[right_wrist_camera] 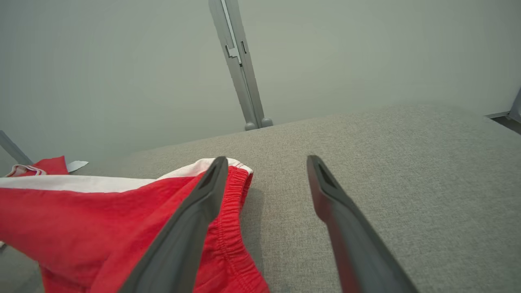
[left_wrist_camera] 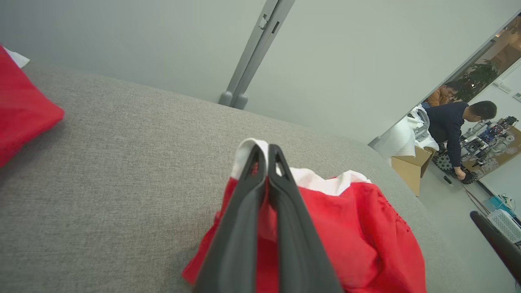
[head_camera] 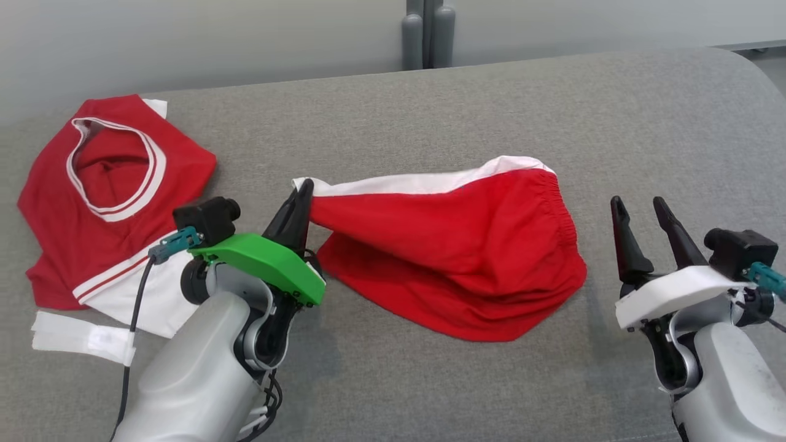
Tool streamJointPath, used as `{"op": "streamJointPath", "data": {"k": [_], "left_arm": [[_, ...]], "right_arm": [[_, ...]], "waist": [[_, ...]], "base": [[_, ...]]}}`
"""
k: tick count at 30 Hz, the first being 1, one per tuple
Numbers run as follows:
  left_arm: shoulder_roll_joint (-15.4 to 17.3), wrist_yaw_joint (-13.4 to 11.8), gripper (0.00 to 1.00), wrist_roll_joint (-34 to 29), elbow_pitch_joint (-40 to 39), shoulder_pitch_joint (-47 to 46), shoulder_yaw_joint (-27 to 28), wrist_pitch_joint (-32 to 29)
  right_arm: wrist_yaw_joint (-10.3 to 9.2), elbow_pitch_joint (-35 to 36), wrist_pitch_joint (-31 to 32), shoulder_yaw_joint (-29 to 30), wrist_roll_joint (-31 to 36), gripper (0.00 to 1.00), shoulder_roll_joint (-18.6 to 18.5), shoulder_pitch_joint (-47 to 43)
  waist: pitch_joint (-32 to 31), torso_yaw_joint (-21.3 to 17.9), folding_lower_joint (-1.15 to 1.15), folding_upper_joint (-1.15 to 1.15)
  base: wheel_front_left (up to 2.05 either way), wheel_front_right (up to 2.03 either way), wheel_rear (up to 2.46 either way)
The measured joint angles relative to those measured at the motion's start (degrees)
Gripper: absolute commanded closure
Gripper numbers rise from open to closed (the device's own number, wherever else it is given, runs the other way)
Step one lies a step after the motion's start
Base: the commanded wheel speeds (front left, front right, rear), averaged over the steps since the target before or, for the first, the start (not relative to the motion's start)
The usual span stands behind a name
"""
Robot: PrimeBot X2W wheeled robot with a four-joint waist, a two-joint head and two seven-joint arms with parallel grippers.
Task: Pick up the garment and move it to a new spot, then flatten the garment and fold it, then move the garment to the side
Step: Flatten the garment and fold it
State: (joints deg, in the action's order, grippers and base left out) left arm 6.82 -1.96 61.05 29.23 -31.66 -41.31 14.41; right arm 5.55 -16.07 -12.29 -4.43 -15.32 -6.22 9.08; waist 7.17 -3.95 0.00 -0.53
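Shorts (head_camera: 454,245): soft, light, floppy; will prob. sag & bunch.
L tool (head_camera: 305,189): clenched on shorts' white-edged end.
R tool (head_camera: 638,205): released, beside waistband (head_camera: 562,202); elastic = best hold.

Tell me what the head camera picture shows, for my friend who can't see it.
The robot's left gripper has its jaws shut on the white-edged corner of red shorts resting on a grey cushioned surface. The right gripper sits beside the shorts with jaws open, holding nothing. A second red and white garment lies at the far left.
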Motion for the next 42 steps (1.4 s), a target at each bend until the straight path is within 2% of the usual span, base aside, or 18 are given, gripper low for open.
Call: {"op": "streamJointPath", "data": {"k": [3,8,12,18,25,29,38,42], "left_arm": [[0.0,0.0,1.00,-1.5,-1.8,0.9,1.9,0.0],[-0.7,0.0,1.00,-1.9,-2.2,6.3,1.7,0.0],[-1.3,0.0,1.00,-2.9,-2.7,7.4,1.5,0.0],[-2.5,0.0,1.00,-5.6,-4.4,7.4,0.4,0.0],[-3.0,0.4,1.00,-8.0,-6.0,7.4,0.2,0.0],[-3.6,0.8,1.00,-8.6,-6.1,7.4,0.6,0.0],[-3.8,1.3,1.00,-9.5,-6.1,7.6,1.5,0.0],[-3.9,1.4,1.00,-9.9,-6.1,7.7,1.9,0.0]], "right_arm": [[0.49,-1.8,3.3,1.8,-5.4,0.00,0.5,1.6],[0.98,-4.7,10.8,4.1,-14.7,0.00,1.6,5.8],[0.99,-7.2,18.5,4.2,-19.0,0.00,1.6,10.2],[0.98,-11.2,29.8,4.6,-21.7,0.00,0.0,15.5],[0.34,-13.4,39.5,6.2,-23.0,0.00,-5.4,21.3],[0.40,-15.2,45.3,5.8,-23.8,0.00,-6.6,22.6],[0.41,-16.1,50.5,6.0,-26.4,0.00,-6.9,24.9],[0.42,-16.1,51.5,5.9,-27.1,0.14,-6.8,25.8]], "waist": [[-0.2,1.7,0.00,0.00],[0.0,4.6,0.00,0.00],[0.7,6.6,0.00,0.00],[3.1,8.6,0.00,0.00],[6.2,10.5,0.00,0.00],[8.1,11.7,0.00,0.00],[8.8,12.2,0.00,0.00],[8.9,12.3,0.00,0.00]], "base": [[0.00,0.00,0.00],[0.00,0.00,0.00],[0.00,0.00,0.00],[0.00,0.00,0.00],[0.00,0.00,0.00],[0.00,0.00,0.00],[0.00,0.00,0.00],[0.00,0.00,0.00]]}}
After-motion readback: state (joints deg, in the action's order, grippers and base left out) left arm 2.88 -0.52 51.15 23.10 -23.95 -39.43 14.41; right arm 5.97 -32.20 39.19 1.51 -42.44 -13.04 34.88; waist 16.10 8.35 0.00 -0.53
